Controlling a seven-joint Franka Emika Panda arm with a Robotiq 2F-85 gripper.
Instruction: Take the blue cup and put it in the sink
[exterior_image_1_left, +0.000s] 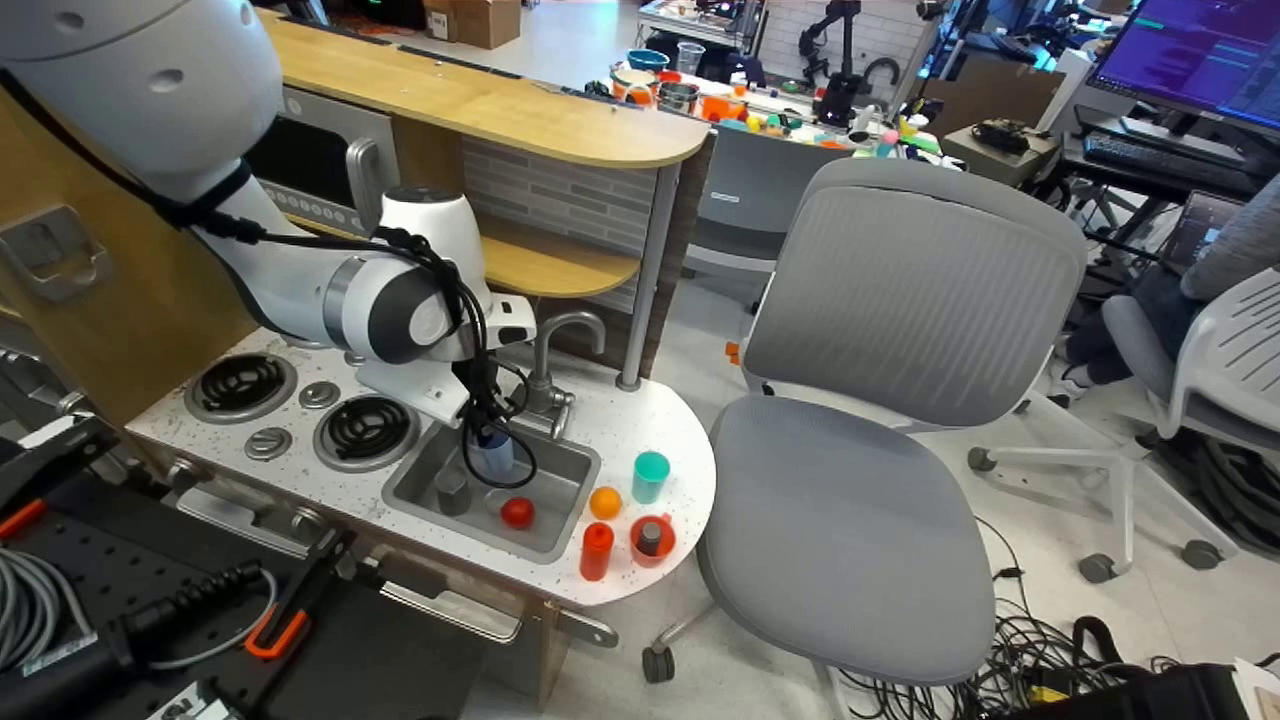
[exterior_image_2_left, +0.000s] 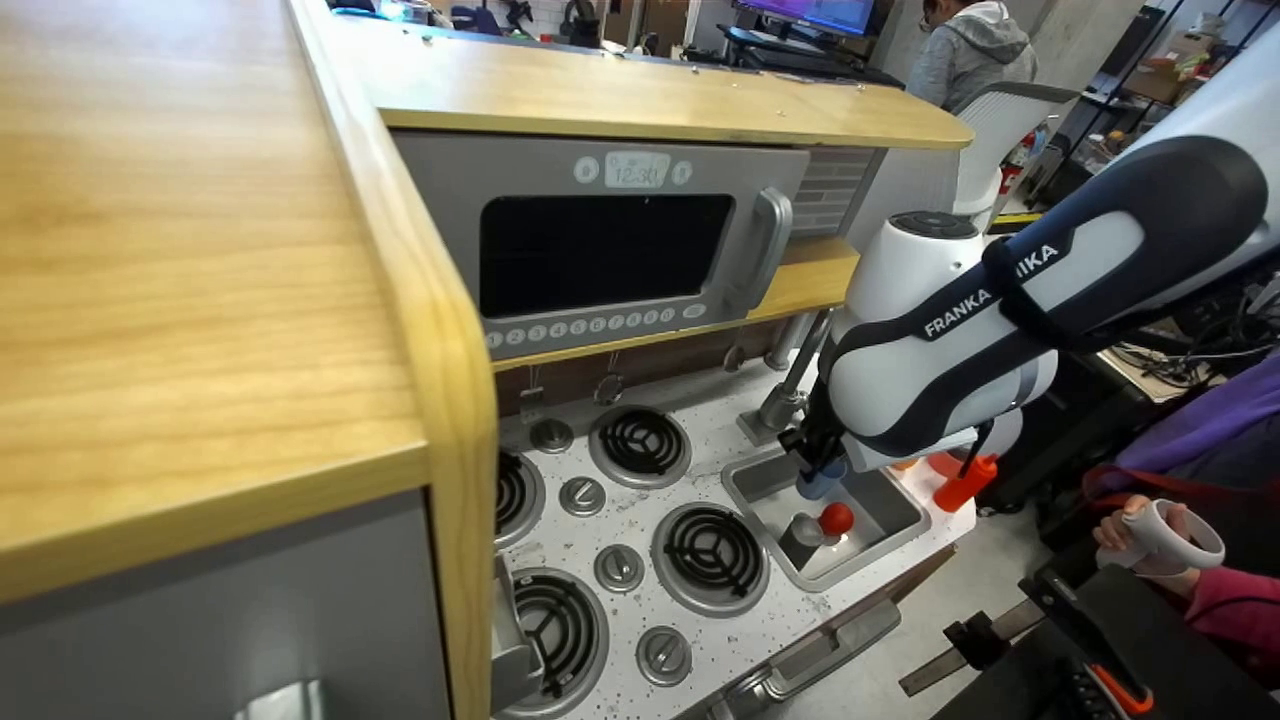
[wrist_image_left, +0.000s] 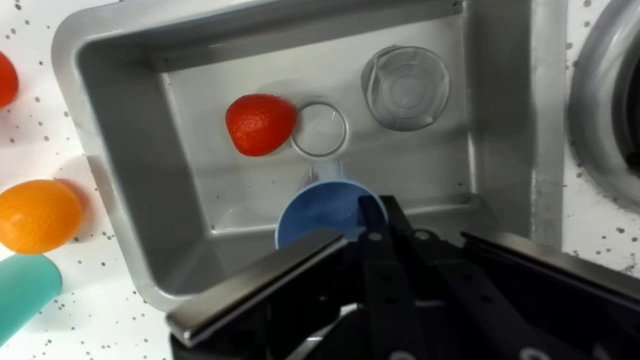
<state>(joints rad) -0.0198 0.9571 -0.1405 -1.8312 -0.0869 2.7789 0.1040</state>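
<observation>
My gripper (wrist_image_left: 379, 202) spread dark across the bottom of the wrist view, its two black fingers (wrist_image_left: 371, 220) drawn together on the wall of the blue cup (wrist_image_left: 320, 206): one tip lay inside the mouth, its mate outside.

The cup showed me a round, open mouth edged with a thin, paler rim. Inside, the blue ran deep and smooth, with a lighter patch low down, close to my finger. In both exterior views its outer side looked a softer, greyer blue, and in an exterior view a loop of my black cables (exterior_image_1_left: 430, 255) crossed in front of it. A pale strip (wrist_image_left: 327, 170) stood beyond the rim, pointing toward the drain ring (wrist_image_left: 325, 129); handle or reflection, I could not tell.

I held the cup within the outline of the grey sink (wrist_image_left: 500, 100), on the side by the faucet (exterior_image_1_left: 542, 365); whether its base met the metal I could not tell. On the sink floor a red, rounded piece (wrist_image_left: 260, 125) overlapped the edge of the drain ring, and a translucent grey cup (wrist_image_left: 407, 90) sat apart from mine.
</observation>
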